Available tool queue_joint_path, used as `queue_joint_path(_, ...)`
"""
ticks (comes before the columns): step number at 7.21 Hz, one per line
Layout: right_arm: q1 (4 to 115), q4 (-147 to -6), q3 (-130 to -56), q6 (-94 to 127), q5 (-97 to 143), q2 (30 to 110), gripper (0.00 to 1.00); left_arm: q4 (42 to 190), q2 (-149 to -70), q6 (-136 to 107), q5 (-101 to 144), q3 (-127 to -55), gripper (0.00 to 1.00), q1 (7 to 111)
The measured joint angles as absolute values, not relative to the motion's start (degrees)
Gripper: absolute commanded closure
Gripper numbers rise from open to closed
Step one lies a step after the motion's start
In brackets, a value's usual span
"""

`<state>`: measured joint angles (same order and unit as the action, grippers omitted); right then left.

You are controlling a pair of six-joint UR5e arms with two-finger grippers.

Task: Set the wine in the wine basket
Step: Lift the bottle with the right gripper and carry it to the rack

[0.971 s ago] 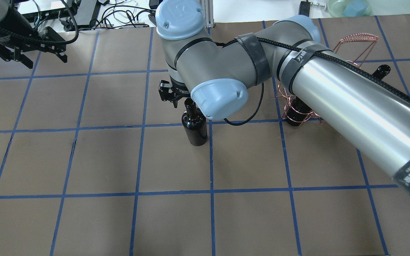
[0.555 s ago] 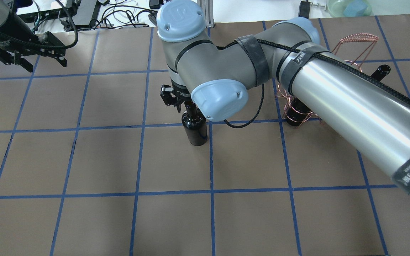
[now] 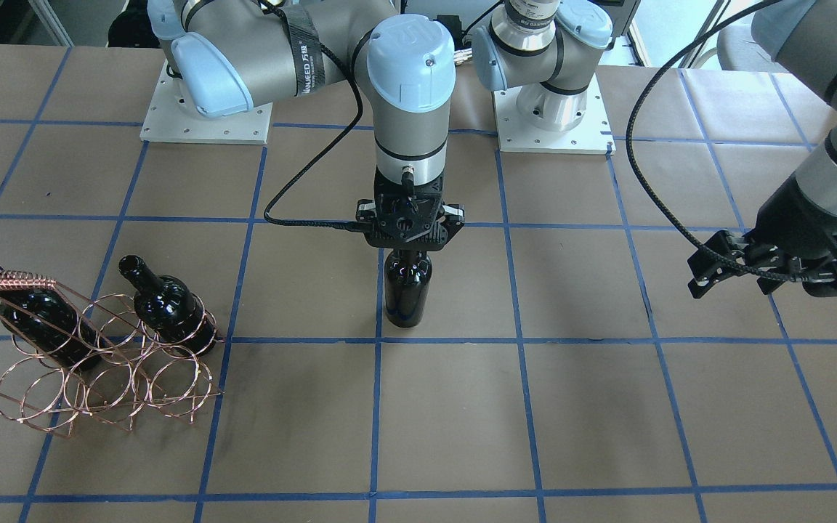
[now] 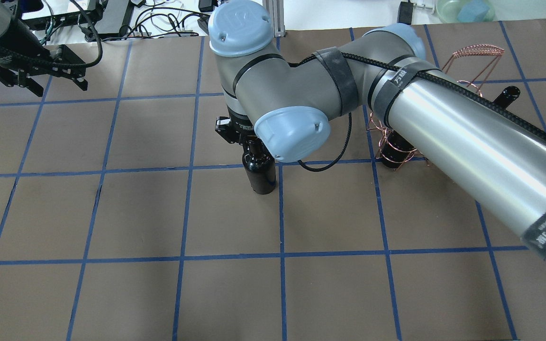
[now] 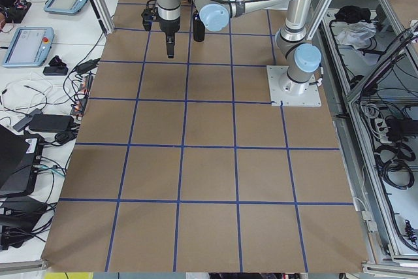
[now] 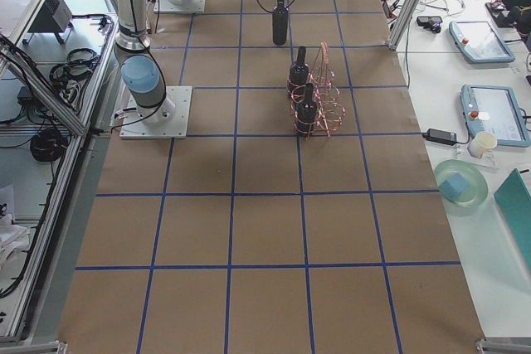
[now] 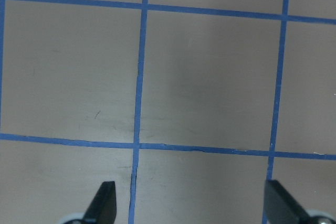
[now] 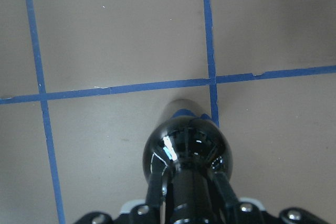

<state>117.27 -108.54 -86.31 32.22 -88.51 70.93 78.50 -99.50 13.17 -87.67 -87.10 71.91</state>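
Two of the three bottles are done: two other bottles (image 3: pixel 170 303) lie slanted in the loops of the basket (image 3: pixel 106 381), necks pointing up toward the robot's side. The third bottle (image 3: pixel 407 287) is not yet in. It stands upright on the counter (image 3: pixel 607 407) near the middle, just beside a crossing of blue tape lines (image 8: pixel 210 81) and well apart from the basket.

The right tool (image 8: pixel 189 198) is down over this bottle. Its fingers (image 8: pixel 157 190) sit on either side of the neck and are still closing, so it does not have hold yet, and the base rests on the counter. What is left is the grip, the lift, the carry across to the basket, tilting the bottle to match the slant, and sliding it into a free loop.

The left tool (image 7: pixel 189 203) hangs spread wide with nothing in it, far off on the other side. In the way at the basket are the necks of the seated bottles and the coiled handle (image 3: pixel 4 280) at the far end; the free loop between the two bottles looks tight
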Motion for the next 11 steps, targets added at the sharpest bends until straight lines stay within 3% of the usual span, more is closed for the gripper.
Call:
queue_joint_path(3,117.3,-106.9,-86.2,31.9,-88.4,71.0,0.96,78.4,-99.8,13.2,-87.6,-87.2,0.0,72.0)
queue_joint_path(4,116.9,-106.7,-85.9,31.7,-88.4,71.7,1.0,78.4,-99.8,13.2,-87.6,-87.2,0.0,71.9)
queue_joint_path(8,110.3,-91.8,-85.3,23.9,-89.0,84.8,1.0,78.3,-99.9,13.2,-87.7,-87.2,0.0,72.0)
queue_joint_path(11,95.2,-76.5,-85.2,0.5,-92.3,96.9,1.0,78.4,-99.8,13.2,-87.7,-87.2,0.0,72.0)
